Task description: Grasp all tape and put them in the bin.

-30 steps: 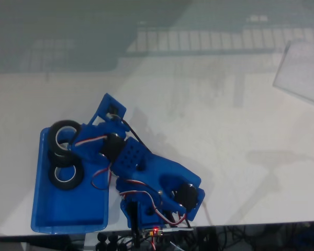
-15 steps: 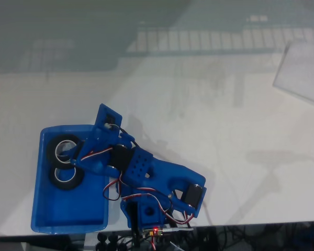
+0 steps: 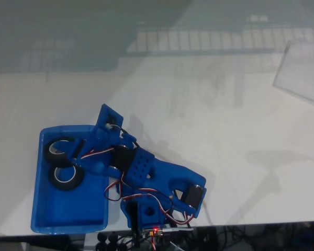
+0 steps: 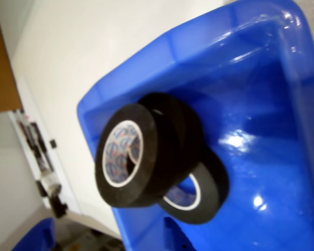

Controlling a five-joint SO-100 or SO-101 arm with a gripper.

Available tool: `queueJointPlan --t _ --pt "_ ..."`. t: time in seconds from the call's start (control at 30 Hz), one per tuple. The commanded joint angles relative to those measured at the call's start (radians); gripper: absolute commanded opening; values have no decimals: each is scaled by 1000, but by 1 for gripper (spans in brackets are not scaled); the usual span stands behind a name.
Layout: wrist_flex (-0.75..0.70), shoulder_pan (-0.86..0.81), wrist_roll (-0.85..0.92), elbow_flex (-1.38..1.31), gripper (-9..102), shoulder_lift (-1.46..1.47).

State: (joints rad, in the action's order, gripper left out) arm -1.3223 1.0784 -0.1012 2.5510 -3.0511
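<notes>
Your gripper [image 3: 76, 151] reaches over the upper left part of the bin [image 3: 68, 214] in the fixed view, though you cannot tell whether its fingers are parted or closed. Right at its tip a tape roll [image 3: 59, 148] sits inside the bin, and another roll [image 3: 66, 177] lies flat just below it. In the wrist view the near roll [image 4: 126, 155] leans tilted on the flat roll [image 4: 199, 196], with a third roll [image 4: 186, 128] behind it against the bin wall [image 4: 209, 36].

This looks like a hobby robotics or maker lab bench. A plain white worktop [image 3: 209, 120] carries a blue 3D-printed arm [image 3: 146, 172] with exposed servos and loose red, white and black wiring. At the arm's base, on the worktop's near edge, a bare circuit board shows a lit red LED [image 3: 156, 229], with dark cables [image 3: 240, 232] hanging just below that edge.
</notes>
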Motion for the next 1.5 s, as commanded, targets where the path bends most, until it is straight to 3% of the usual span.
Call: queueJointPlan --t 0.0,0.17,0.47,0.63,0.73,0.9,1.47 --pt "18 -21 -2 -8 29 -2" --pt "95 -161 35 -8 29 25" --pt "466 -795 117 63 27 91" --pt "557 -997 135 186 26 15" --pt "563 -1055 137 249 24 -49" --pt "566 -1103 153 305 0 -147" --pt "489 -1160 250 529 0 -273"
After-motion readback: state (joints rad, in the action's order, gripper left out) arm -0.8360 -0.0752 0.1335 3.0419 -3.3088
